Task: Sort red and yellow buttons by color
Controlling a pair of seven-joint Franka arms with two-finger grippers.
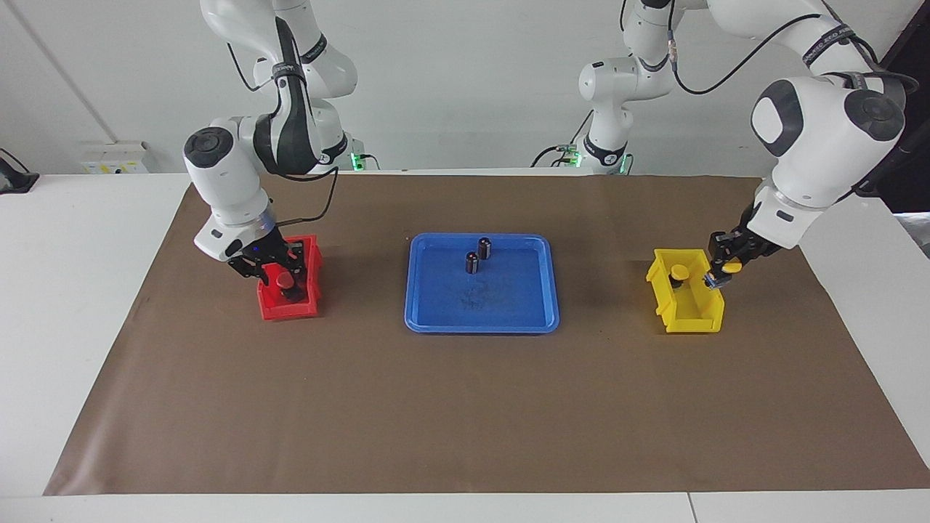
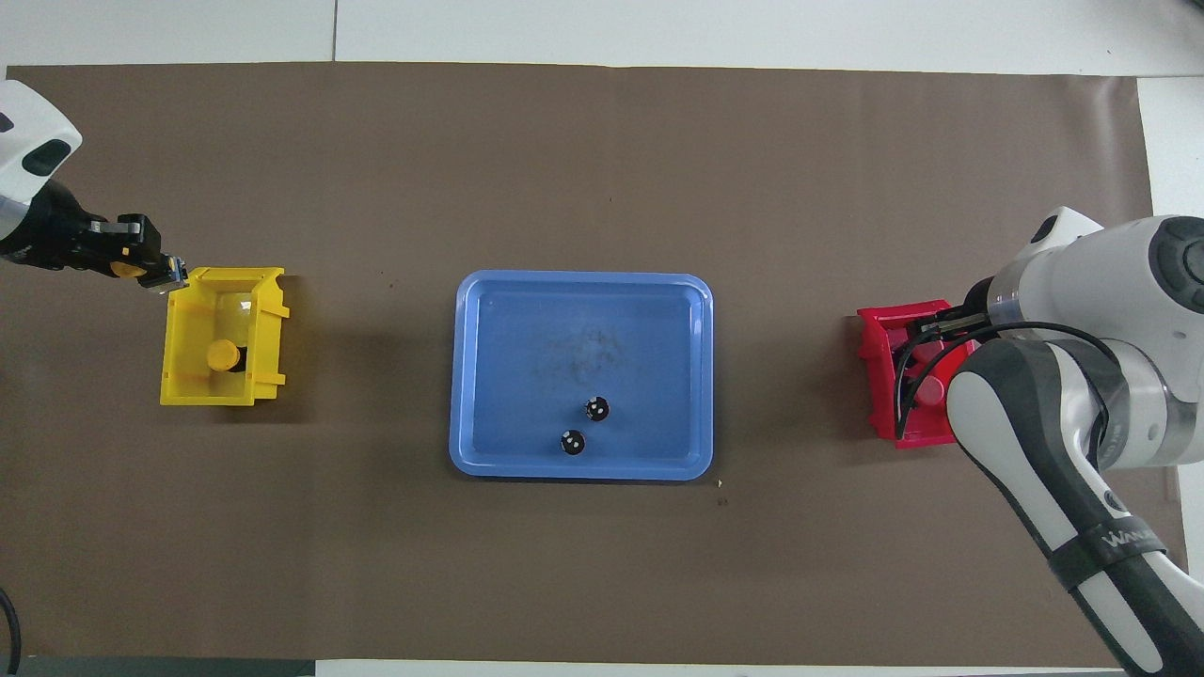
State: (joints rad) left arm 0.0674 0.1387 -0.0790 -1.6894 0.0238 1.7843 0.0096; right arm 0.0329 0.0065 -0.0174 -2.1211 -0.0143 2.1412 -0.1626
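Two dark cylinders (image 1: 479,256) upright in blue tray (image 1: 429,312), seemingly unobstructed.

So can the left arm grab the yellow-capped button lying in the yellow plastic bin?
Probably not yet: the left gripper, over the yellow bin, is shut on a second yellow button. The bin's top is open.

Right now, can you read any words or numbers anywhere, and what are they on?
"WAN": white letters on the right arm's black band; the letters after these are unclear.
White lettering on the left arm's black band: too small to read.
No other words, numbers or signs show anywhere.
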